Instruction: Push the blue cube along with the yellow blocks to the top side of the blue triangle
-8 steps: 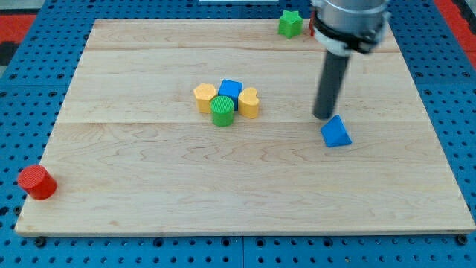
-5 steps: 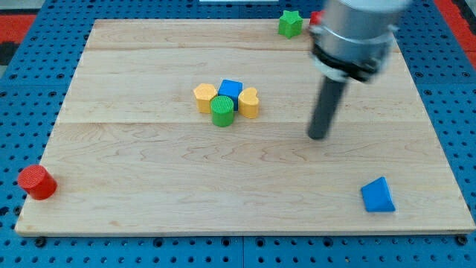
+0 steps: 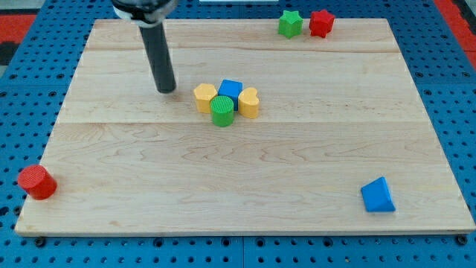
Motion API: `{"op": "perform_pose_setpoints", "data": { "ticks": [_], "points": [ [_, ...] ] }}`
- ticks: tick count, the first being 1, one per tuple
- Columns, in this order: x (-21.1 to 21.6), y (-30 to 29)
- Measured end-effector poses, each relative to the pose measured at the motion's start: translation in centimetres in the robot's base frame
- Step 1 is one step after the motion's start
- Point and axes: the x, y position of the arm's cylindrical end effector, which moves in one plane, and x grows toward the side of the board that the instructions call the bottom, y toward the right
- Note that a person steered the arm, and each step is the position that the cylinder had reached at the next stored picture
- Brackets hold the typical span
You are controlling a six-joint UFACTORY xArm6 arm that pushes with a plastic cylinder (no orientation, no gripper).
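The blue cube (image 3: 231, 89) sits near the board's middle, with a yellow hexagon block (image 3: 204, 97) on its left and a yellow heart-shaped block (image 3: 249, 102) on its right. A green cylinder (image 3: 222, 111) touches the front of this cluster. The blue triangle (image 3: 378, 196) lies near the view's bottom right corner. My tip (image 3: 166, 90) is on the board just left of the yellow hexagon, a short gap apart, touching no block.
A green star (image 3: 290, 23) and a red star (image 3: 321, 22) sit at the view's top edge, right of centre. A red cylinder (image 3: 36, 182) stands at the bottom left edge of the wooden board (image 3: 245, 179).
The blue triangle went from beside the tip down to the bottom right corner. The tip then swept left across the board, from right of the cluster to its left.
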Motion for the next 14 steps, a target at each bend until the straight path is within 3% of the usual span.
{"op": "perform_pose_setpoints", "data": {
  "ticks": [1,2,3,4,5,7,8,9,10,13,14],
  "points": [
    [1.0,7.8],
    [-0.3,8.9],
    [-0.3,14.4],
    [2.1,21.2],
    [4.0,24.5],
    [2.9,26.0],
    [0.1,30.5],
    [-1.6,22.7],
    [2.5,22.4],
    [-4.9,22.0],
    [-4.4,16.4]
  ]
}}
